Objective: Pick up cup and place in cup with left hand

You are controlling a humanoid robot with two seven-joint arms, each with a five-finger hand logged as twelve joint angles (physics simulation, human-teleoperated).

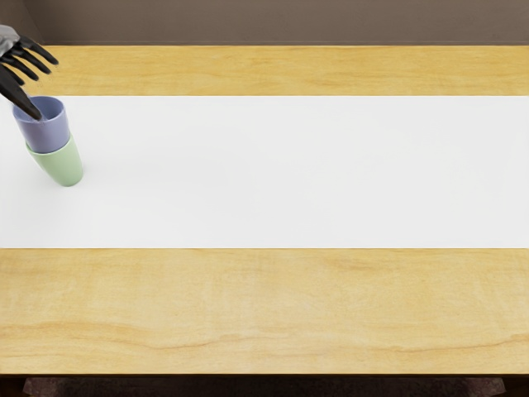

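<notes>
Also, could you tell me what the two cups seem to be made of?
The violet-blue cup looks like glazed ceramic, given its soft sheen, though smooth plastic is possible. The green cup shows a similar faint gloss, so likely the same.

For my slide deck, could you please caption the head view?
Left hand, fingers spread, at the blue cup stacked in the green cup.

A light wood-grained counter [264, 306] spans the view, a flat white strip [289, 174] running across its middle. Behind its far edge stands a plain grey-brown wall [281, 21].
</notes>
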